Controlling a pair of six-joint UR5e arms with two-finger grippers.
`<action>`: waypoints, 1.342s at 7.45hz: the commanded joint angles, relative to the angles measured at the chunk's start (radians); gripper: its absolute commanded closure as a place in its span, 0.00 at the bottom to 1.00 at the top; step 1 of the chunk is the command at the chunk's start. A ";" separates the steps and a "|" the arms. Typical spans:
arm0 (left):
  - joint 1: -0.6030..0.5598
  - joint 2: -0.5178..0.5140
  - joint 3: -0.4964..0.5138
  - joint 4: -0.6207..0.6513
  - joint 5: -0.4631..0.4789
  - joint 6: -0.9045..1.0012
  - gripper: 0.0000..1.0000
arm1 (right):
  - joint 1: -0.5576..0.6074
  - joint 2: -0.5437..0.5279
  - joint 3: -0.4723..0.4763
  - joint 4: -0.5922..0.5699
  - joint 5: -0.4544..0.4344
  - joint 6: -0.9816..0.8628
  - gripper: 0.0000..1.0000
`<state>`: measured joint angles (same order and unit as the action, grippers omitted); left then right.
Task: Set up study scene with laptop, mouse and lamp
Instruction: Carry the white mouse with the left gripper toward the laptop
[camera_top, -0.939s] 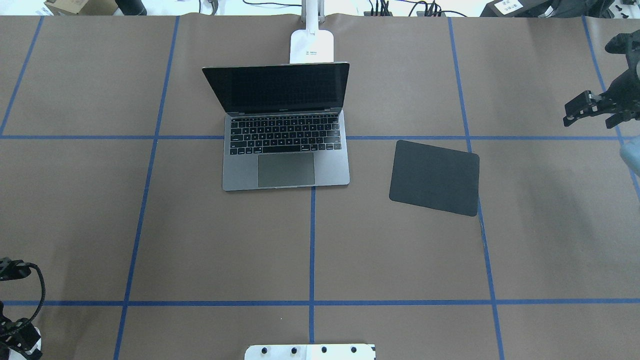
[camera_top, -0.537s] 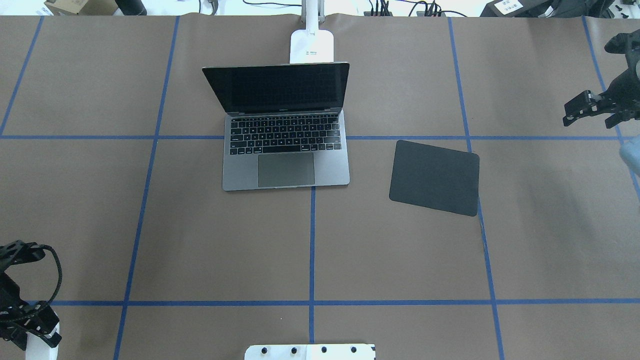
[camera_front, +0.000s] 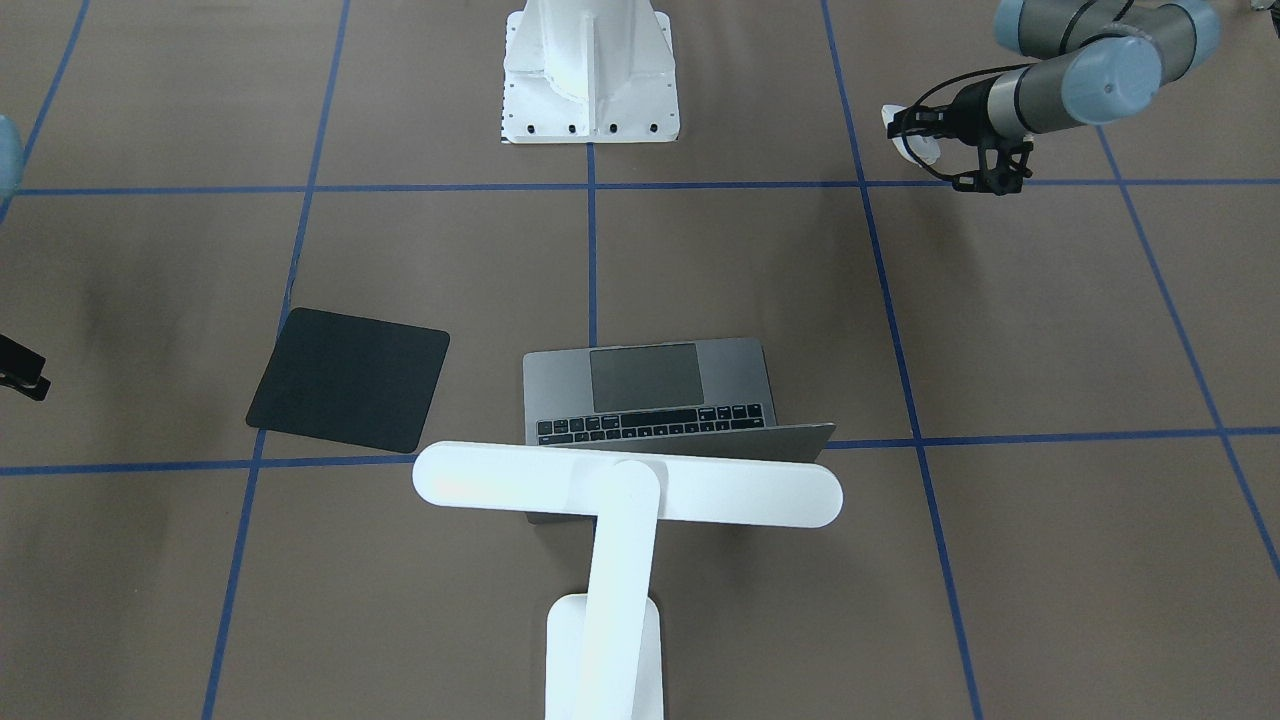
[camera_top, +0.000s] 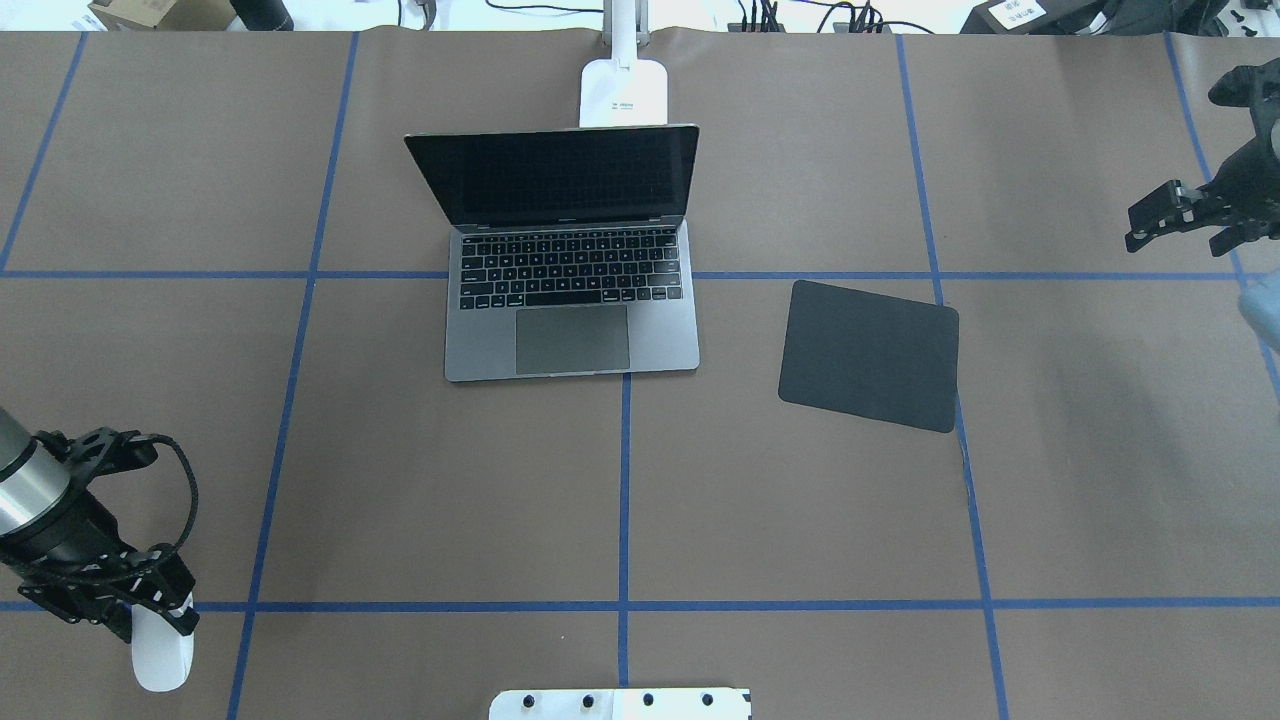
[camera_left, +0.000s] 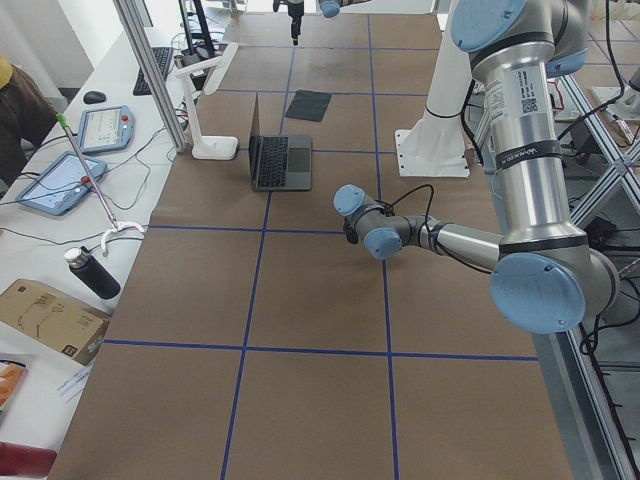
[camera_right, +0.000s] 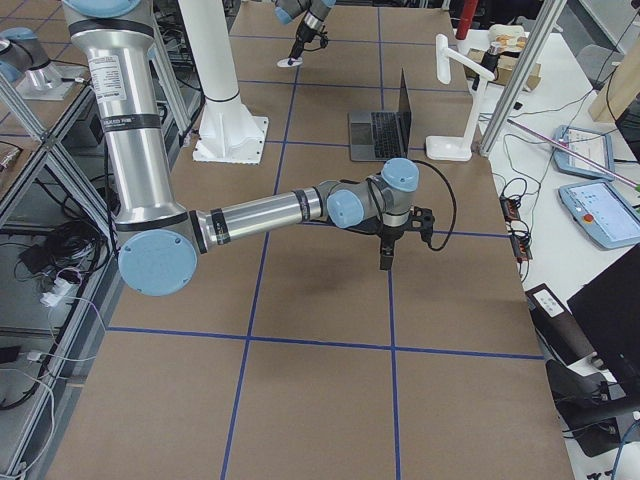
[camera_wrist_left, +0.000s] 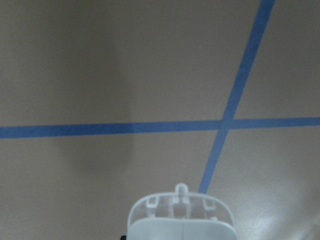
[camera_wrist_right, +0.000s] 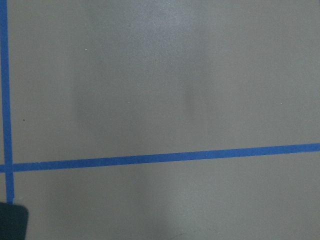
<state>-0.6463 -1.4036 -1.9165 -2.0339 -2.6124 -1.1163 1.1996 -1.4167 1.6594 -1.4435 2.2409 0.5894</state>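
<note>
Left gripper (camera_top: 150, 612), at eight o'clock from the slim space-grey metal laptop (camera_top: 572, 300) seen overhead, clamps the small white oval mouse (camera_top: 163, 658); the right gripper is fully open.

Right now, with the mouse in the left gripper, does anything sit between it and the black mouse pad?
Nothing visible does. The left gripper holds the mouse at the robot's near left. A straight path to the mouse pad crosses bare table, passing the laptop on the robot's side. Nothing lies on the pad.
</note>
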 joint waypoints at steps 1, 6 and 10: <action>-0.035 -0.147 0.001 0.162 0.021 0.000 0.54 | -0.002 0.002 0.000 0.000 -0.006 0.003 0.00; -0.052 -0.483 0.046 0.487 0.132 0.009 0.54 | -0.002 0.009 0.002 0.000 -0.030 0.007 0.00; -0.069 -0.665 0.085 0.631 0.156 0.004 0.54 | -0.002 0.013 0.016 0.000 -0.018 0.010 0.00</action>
<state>-0.7135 -2.0012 -1.8406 -1.4695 -2.4671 -1.1102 1.1980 -1.4058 1.6694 -1.4435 2.2203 0.5990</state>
